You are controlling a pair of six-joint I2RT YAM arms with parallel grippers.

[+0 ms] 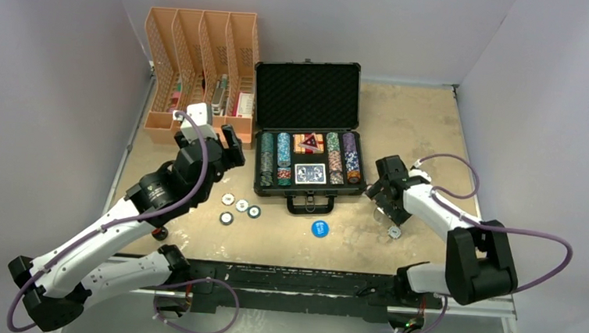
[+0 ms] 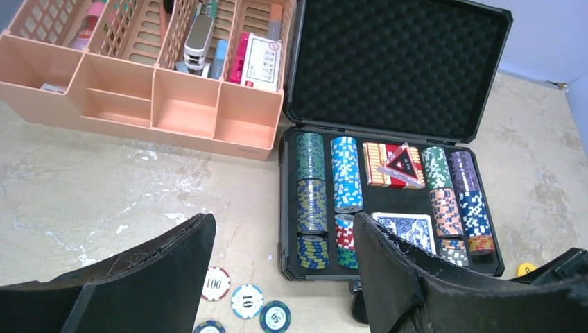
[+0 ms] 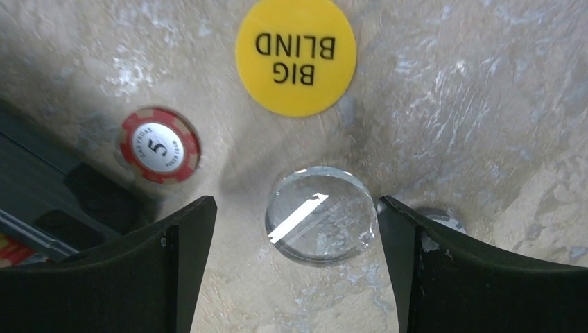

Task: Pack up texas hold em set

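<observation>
The black case (image 1: 307, 166) lies open at the middle of the bench (image 1: 412, 120), its lid raised toward 12 o'clock and its handle (image 1: 310, 204) toward 6 o'clock. In the foam tray, stacked chips (image 2: 344, 173) fill the rows at 9 and 3 o'clock. Between them a red deck (image 2: 380, 165) sits at 12 o'clock and a blue deck (image 2: 409, 230) at 6 o'clock. Four loose chips (image 1: 241, 206) lie on the bench at 8 o'clock from the case, and a blue disc (image 1: 319, 228) lies just past the handle at 6 o'clock. An orange organiser (image 1: 200, 74) stands at 10 o'clock, just beside the lid. The left tool (image 1: 215, 139) hangs at 9 o'clock from the case with its fingers spread wide and nothing between them. In its own view the loose chips show low down, between the fingers. The right tool (image 1: 391, 218) is at 4 o'clock from the case, also wide open and gripping nothing. In the right wrist view a clear disc (image 3: 321, 215) lies flat on the bench between the two fingers, nearer the 3 o'clock finger; whether it touches that finger I cannot tell. A yellow disc (image 3: 296, 55) printed BIG BLIND lies at 12 o'clock from the clear disc, and a red chip (image 3: 160, 145) marked 5 lies at 10 o'clock. Another round piece (image 3: 437, 216) at 3 o'clock is mostly hidden behind the finger.
</observation>
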